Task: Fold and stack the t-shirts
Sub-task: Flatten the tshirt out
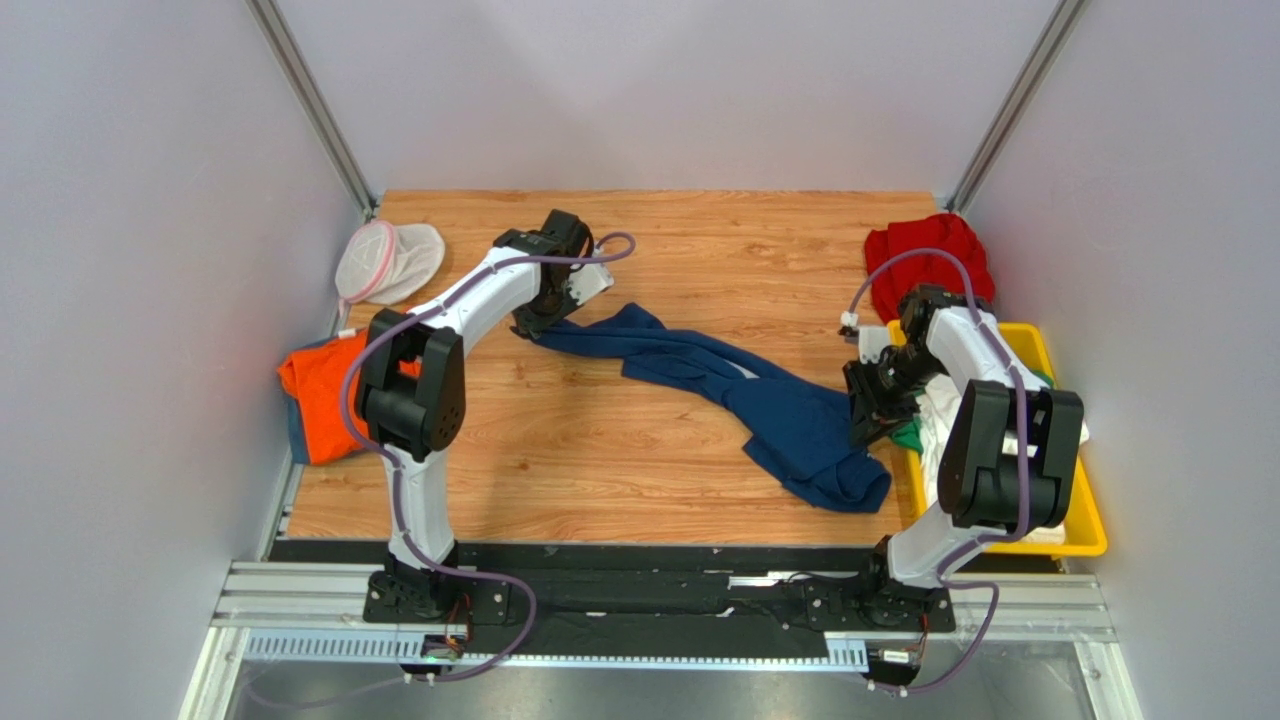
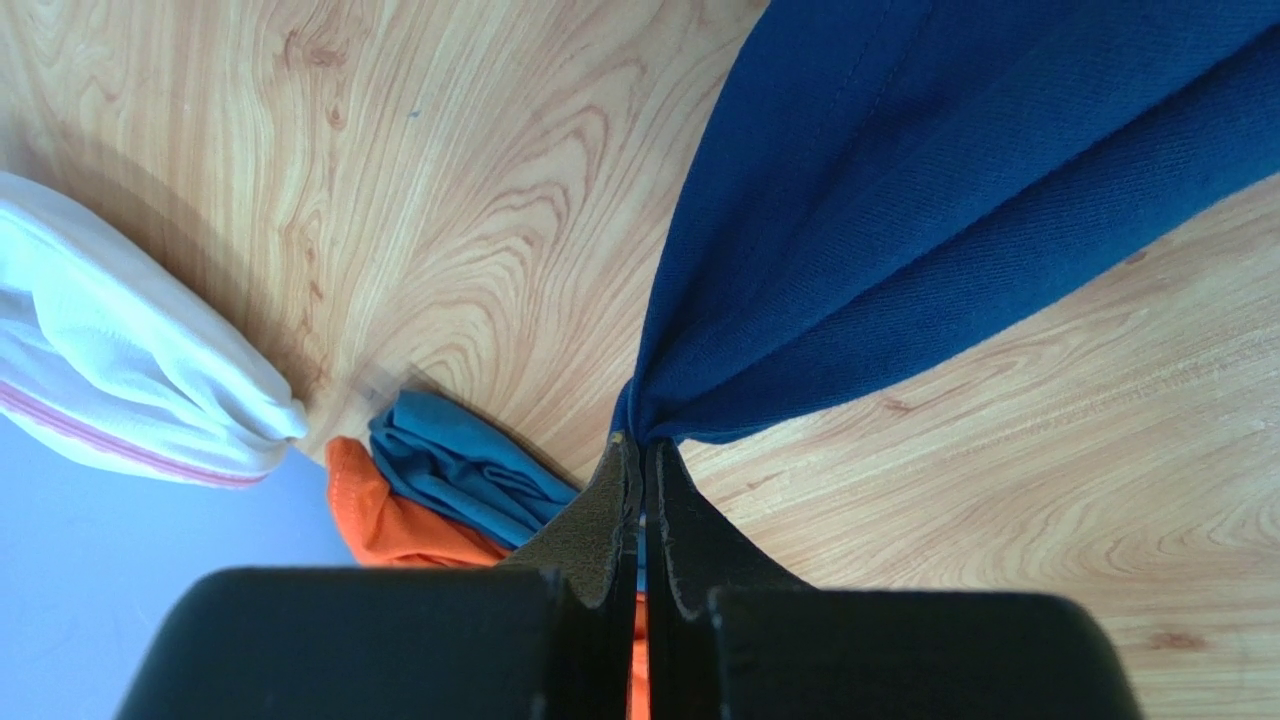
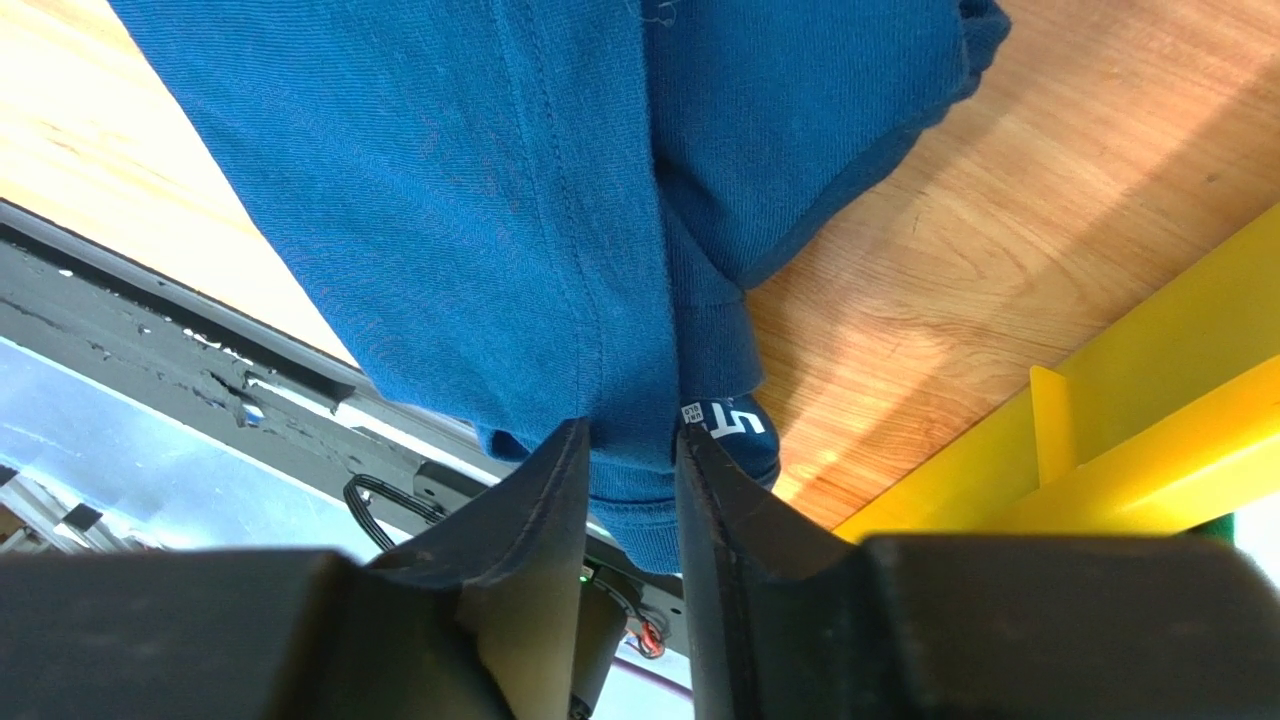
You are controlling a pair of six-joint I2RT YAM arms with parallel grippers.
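A navy blue t-shirt [image 1: 751, 398] lies stretched in a crumpled band across the wooden table, from centre left to lower right. My left gripper [image 1: 544, 320] is shut on its far left end; in the left wrist view the cloth [image 2: 932, 195] fans out from the pinched tips [image 2: 643, 443]. My right gripper [image 1: 872, 408] is at the shirt's right end beside the bin. In the right wrist view its jaws [image 3: 631, 435] press on a thick bunch of the navy cloth [image 3: 481, 195] near the label. An orange t-shirt [image 1: 316, 383] lies at the left edge, and a red one [image 1: 932, 248] at the back right.
A yellow bin [image 1: 1074, 495] at the right edge holds white [image 1: 944, 402] and green [image 1: 911, 438] cloth. A white mesh pouch with a pink rim [image 1: 388, 258] lies at the back left. Blue cloth [image 2: 458, 465] lies under the orange shirt. Grey walls enclose the table.
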